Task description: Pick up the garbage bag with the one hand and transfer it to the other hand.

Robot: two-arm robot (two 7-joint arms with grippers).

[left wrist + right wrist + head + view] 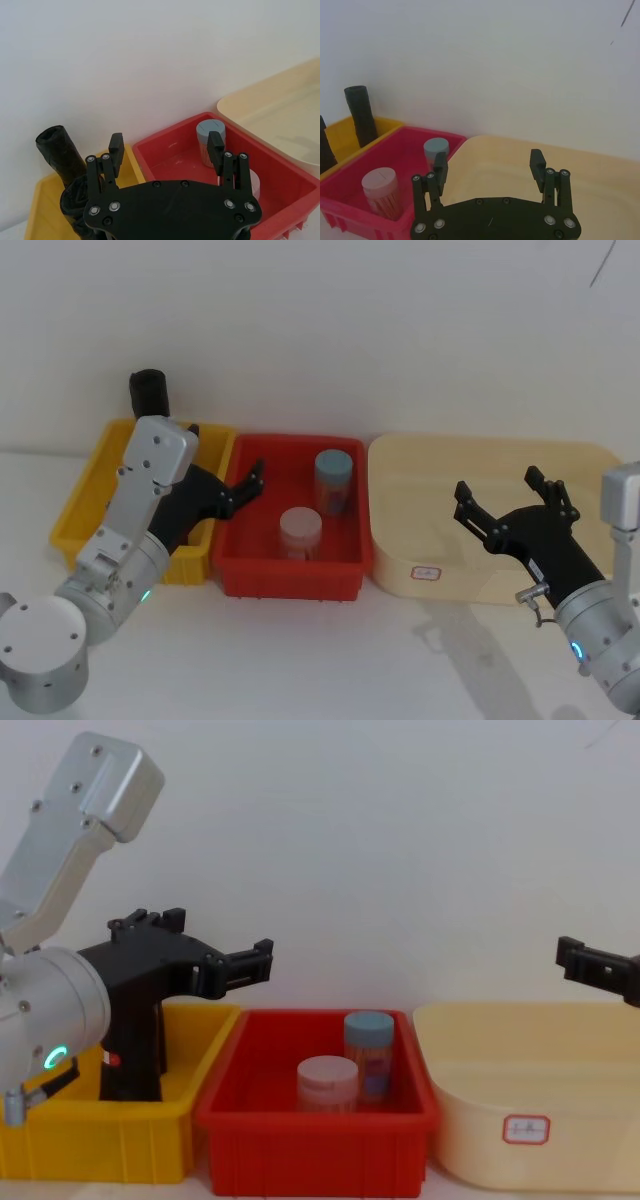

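The garbage bag [135, 1050] stands in the yellow bin [100, 1140], untouched.
The left gripper [166, 145] hovers where the yellow bin meets the red bin [310, 1150]; the right gripper [498, 486] hangs over the cream tub [480, 580]. Each has its 2 fingers spread, holding nothing.

Lab test bench — blank white wall [350, 330], white tabletop [330, 660], yellow bin [80, 505], red bin [290, 578], cream tub [470, 580] in a row.

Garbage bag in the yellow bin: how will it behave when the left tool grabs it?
Probably light and squashy: the garbage bag shows a crinkled, rolled-film top. Standing in the yellow bin beside the taller roll, it may tip if nudged. Its dark plastic film may be slippery.
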